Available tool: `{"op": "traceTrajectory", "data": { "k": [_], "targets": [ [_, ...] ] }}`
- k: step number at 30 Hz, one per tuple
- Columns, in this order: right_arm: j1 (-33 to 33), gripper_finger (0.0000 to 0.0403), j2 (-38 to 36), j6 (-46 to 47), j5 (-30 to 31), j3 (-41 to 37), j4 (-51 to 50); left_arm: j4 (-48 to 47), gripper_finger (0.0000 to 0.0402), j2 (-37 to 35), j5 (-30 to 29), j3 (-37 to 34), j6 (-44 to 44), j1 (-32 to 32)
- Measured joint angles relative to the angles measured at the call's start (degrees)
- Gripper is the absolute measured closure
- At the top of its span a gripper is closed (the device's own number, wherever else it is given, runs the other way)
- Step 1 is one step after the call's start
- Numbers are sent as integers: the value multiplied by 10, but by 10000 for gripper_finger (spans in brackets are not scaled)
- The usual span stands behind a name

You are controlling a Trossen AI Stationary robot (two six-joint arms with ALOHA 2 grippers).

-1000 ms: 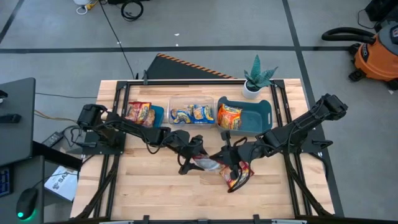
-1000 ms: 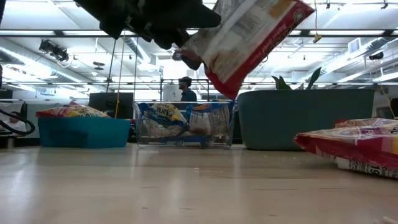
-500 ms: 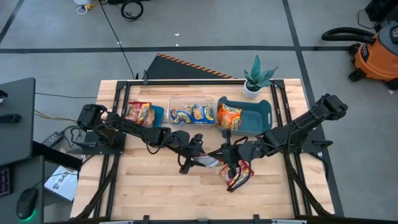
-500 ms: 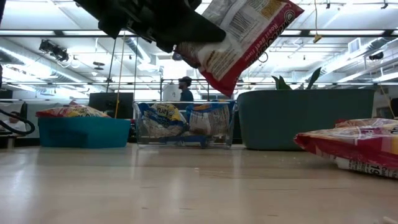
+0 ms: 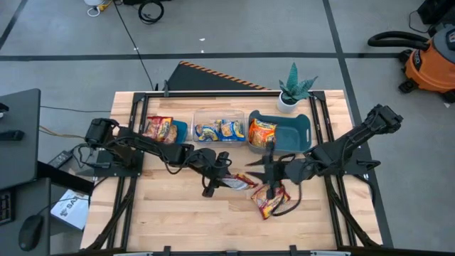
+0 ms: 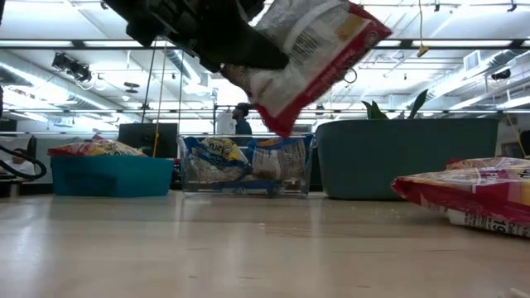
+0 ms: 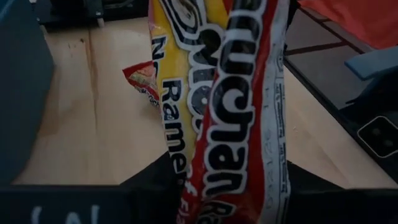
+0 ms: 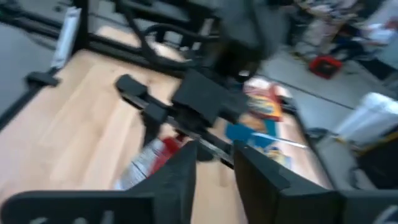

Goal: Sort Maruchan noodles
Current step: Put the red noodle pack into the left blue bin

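Note:
My left gripper (image 5: 215,176) is shut on a red-and-silver Maruchan packet (image 5: 239,183) above the table's middle. In the low view (image 6: 310,50) the packet hangs high over the wood. My right gripper (image 5: 269,169) is to the right of it, open and empty, and looks toward the left gripper in its wrist view (image 8: 216,152). Another red packet lies flat on the table below the right gripper; it also shows in the low view (image 6: 472,192). My left gripper pinches one end of the packet (image 7: 239,171) between its two fingers, with the wrapper crumpled lengthwise. The fingers come from the table's left, and the packet runs on past them along their line. It is lifted clear of the table and tilted (image 6: 273,91).
At the far side stand a small teal bin (image 5: 178,131) with red-orange packets, a clear bin (image 5: 219,131) with blue-and-yellow packets, and a large teal bin (image 5: 293,132) with an orange packet (image 5: 262,133). A potted plant (image 5: 293,89) is behind it. A person stands in the room beyond.
My right gripper has risen a little, away from the packet on the table. The packet in my left gripper has shifted a little toward the left and tipped, still clear of the table.

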Motion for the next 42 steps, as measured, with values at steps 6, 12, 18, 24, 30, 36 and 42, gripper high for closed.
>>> {"op": "traceTrajectory", "data": {
  "k": [6,12,18,24,30,36,42],
  "targets": [
    [18,252,-50,50,42,0,-71,-158,259,-100,-48,0,7,14],
    [27,251,-47,121,46,0,-127,-305,259,-230,-235,1,5,15],
    [29,252,-16,120,55,-26,-117,-437,259,-269,-479,1,-55,47],
    [28,252,0,95,93,-79,-40,-631,259,-245,-494,0,-221,130],
    [29,253,-2,92,97,-103,1,-732,259,-210,-489,0,-256,181],
    [29,253,-2,63,97,-132,86,-810,259,-168,-520,1,-250,193],
    [28,253,-2,32,93,-181,187,-805,259,-108,-523,-14,-211,168]
  ]
}}
